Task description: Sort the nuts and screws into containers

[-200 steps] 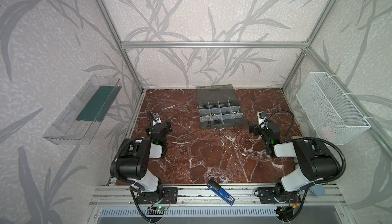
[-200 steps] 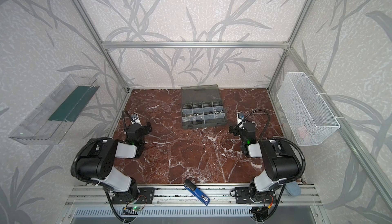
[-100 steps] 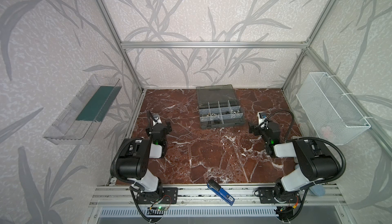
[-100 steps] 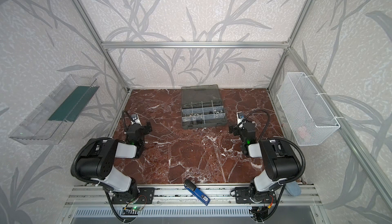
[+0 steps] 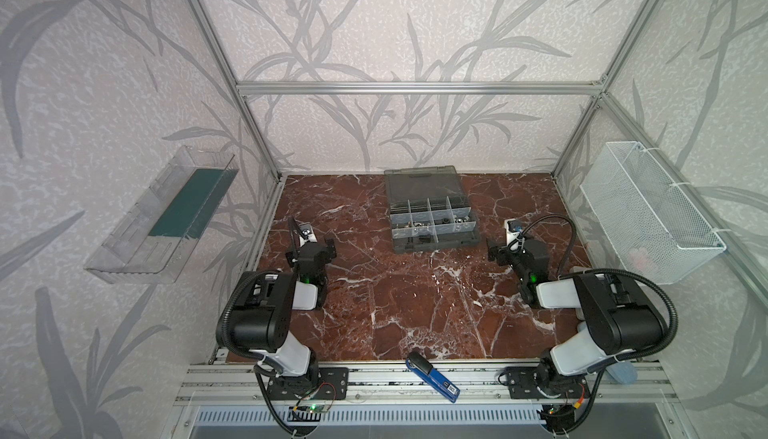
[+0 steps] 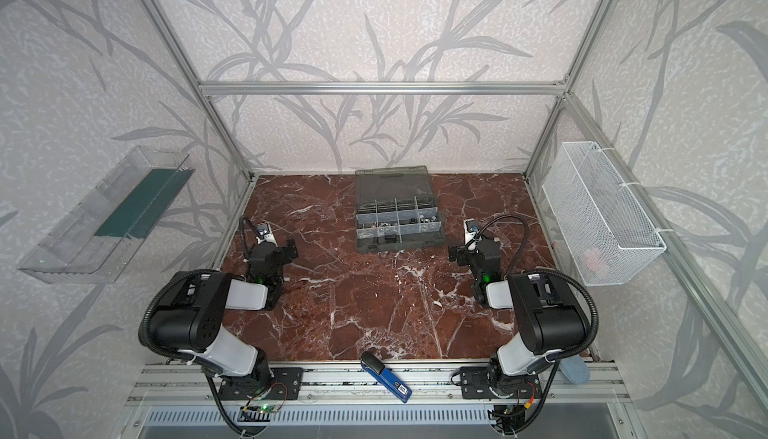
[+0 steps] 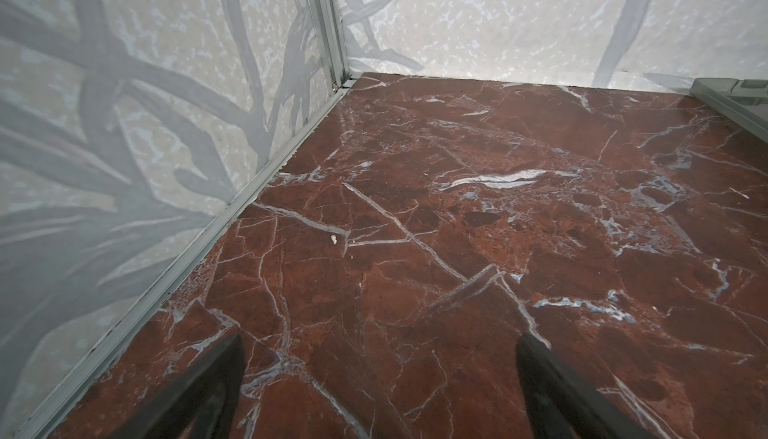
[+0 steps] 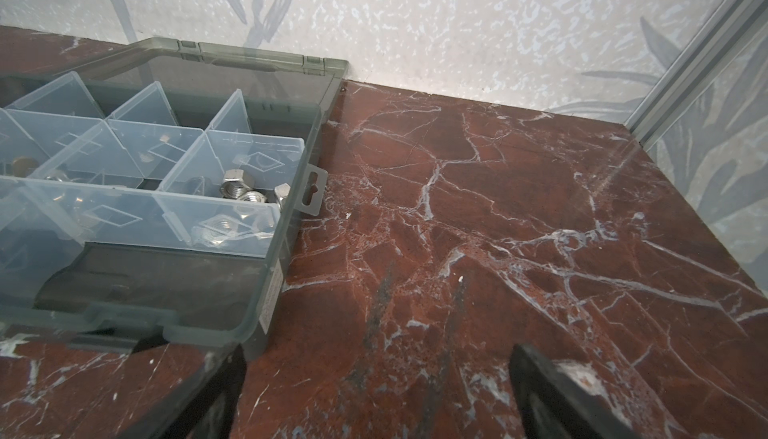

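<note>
The grey organiser case [image 5: 432, 241] [image 6: 397, 243] lies at the back middle of the marble floor. Its smoky lid [image 8: 249, 67] is folded open toward the wall. The containers [image 8: 232, 113] are its cells with pale dividers. Shiny nuts [image 8: 239, 192] lie in the cell nearest my right arm. The screws are too small to pick out in any view. My left gripper [image 5: 311, 246] [image 7: 378, 358] is open over bare floor, far left of the case. My right gripper [image 5: 515, 248] [image 8: 374, 370] is open and empty just right of the case's near corner.
A white wire basket [image 5: 648, 208] hangs on the right wall and a clear tray [image 5: 162, 216] on the left wall. A blue and black tool [image 5: 432, 376] lies on the front rail. An aluminium frame post [image 7: 328, 25] stands in the back left corner.
</note>
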{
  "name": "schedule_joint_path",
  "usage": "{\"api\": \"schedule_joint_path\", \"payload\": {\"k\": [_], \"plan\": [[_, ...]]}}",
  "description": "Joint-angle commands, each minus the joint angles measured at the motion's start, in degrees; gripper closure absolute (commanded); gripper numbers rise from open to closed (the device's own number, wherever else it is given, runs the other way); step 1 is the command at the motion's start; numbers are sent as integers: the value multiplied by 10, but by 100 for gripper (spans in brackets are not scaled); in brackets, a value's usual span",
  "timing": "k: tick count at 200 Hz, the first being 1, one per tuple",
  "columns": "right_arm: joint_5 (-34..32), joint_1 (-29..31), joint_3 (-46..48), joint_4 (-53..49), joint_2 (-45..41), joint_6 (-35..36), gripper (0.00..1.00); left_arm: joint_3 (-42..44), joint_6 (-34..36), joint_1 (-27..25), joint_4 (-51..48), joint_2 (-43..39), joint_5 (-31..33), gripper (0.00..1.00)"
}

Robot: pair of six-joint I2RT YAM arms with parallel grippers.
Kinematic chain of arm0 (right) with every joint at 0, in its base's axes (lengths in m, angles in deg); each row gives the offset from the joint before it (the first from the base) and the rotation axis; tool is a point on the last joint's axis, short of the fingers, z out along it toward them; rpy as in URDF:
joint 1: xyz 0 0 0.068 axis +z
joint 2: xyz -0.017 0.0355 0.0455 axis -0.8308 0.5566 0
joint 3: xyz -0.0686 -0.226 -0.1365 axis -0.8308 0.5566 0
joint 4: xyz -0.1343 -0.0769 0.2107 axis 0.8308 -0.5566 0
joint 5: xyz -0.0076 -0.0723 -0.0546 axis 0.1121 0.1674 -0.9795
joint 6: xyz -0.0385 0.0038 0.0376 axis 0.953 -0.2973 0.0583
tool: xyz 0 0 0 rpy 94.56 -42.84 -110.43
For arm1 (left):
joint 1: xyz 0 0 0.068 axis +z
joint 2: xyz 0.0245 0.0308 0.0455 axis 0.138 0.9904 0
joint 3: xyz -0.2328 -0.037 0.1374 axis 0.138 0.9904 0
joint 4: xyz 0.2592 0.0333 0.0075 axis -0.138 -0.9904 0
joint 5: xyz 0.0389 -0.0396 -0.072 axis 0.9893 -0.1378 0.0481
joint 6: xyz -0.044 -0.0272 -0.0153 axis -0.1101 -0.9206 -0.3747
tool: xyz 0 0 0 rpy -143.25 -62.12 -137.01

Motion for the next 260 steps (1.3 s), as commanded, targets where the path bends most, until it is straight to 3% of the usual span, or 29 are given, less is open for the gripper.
{"api": "schedule_joint_path", "payload": {"k": [1,147,154,165,176,201,240,260], "plan": [[-2,-1,-2,9,2,2,1,-8,3,-1,8,-8,1,1],[-2,0,-2,10,2,3,1,-8,1,-1,8,-8,1,1],[-2,-1,-1,10,2,3,1,-8,1,2,6,-9,-21,0],[-2,-1,-1,10,2,3,1,-17,20,14,-21,-14,-120,1],[-2,-1,-2,10,2,3,1,-16,19,19,-24,-16,-135,1],[-2,-1,-1,10,2,3,1,-16,20,19,-19,-14,-123,1],[-2,-1,-1,10,2,3,1,-12,8,4,-5,-11,-32,1],[-2,-1,-2,10,2,3,1,-12,8,4,-2,-10,-31,0]]}}
